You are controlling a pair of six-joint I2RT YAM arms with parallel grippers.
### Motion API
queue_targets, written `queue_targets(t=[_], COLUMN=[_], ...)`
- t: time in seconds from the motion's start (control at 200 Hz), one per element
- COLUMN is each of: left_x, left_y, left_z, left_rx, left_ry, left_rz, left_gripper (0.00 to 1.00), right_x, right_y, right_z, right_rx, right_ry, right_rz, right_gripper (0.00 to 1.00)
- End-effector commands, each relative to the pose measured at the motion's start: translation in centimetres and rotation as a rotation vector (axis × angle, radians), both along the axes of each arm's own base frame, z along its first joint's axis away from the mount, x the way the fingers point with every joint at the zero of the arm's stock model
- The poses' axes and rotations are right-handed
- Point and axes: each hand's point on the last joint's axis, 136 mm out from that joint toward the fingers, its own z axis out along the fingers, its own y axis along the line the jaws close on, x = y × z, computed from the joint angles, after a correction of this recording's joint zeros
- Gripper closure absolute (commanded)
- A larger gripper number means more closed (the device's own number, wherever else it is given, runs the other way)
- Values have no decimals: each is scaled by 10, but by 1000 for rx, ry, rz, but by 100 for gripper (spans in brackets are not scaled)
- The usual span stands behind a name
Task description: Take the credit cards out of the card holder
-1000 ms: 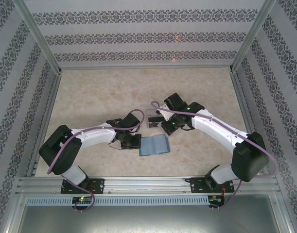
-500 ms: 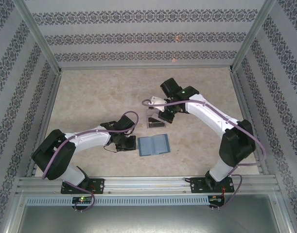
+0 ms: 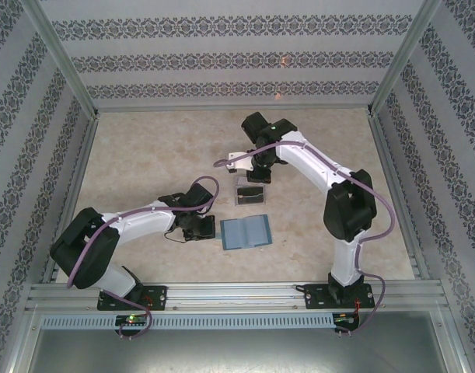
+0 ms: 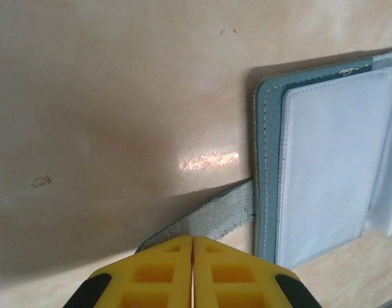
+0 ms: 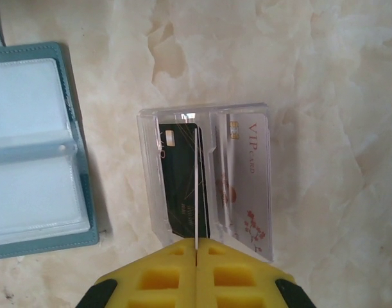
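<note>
Top external: card holder [image 3: 246, 232] lay open on table [image 3: 144, 155], just beside clear tray [image 3: 251, 193];
Credit cards [image 5: 183, 183]: sat in the tray;
Left gripper [image 4: 192, 240]: jaws closed, at grey tab [image 4: 212, 218];
Right gripper [image 5: 196, 244]: jaws closed, over tray

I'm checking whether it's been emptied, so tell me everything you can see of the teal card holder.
The card holder lies open and flat on the marble-look table, teal stitched leather-like cover down, pale clear sleeves up. The visible sleeves look empty. Its grey strap reaches toward the left gripper's closed yellow fingertips; a pinch can't be confirmed. The clear card tray sits just beyond it, apart.
</note>
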Motion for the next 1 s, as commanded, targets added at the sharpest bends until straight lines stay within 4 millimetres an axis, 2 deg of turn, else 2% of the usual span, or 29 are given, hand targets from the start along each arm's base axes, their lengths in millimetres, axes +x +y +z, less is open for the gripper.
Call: queue_targets(t=[0.0, 0.2, 0.525, 0.859, 0.999], left_x=[3, 5, 6, 7, 7], left_y=[4, 3, 3, 3, 3], left_z=[4, 2, 3, 4, 4], left_rx=[16, 15, 19, 24, 24], left_ry=[11, 20, 20, 19, 20], left_rz=[26, 32, 41, 46, 47], left_gripper=[92, 92, 92, 92, 92], right_x=[3, 13, 19, 23, 24], right_y=[-8, -8, -1, 3, 5], right_z=[-3, -15, -19, -2, -4], right_rx=[-44, -88, -86, -92, -93], right_ry=[19, 26, 40, 10, 5], right_rz=[48, 68, 103, 126, 144], right_gripper=[100, 100, 100, 100, 100])
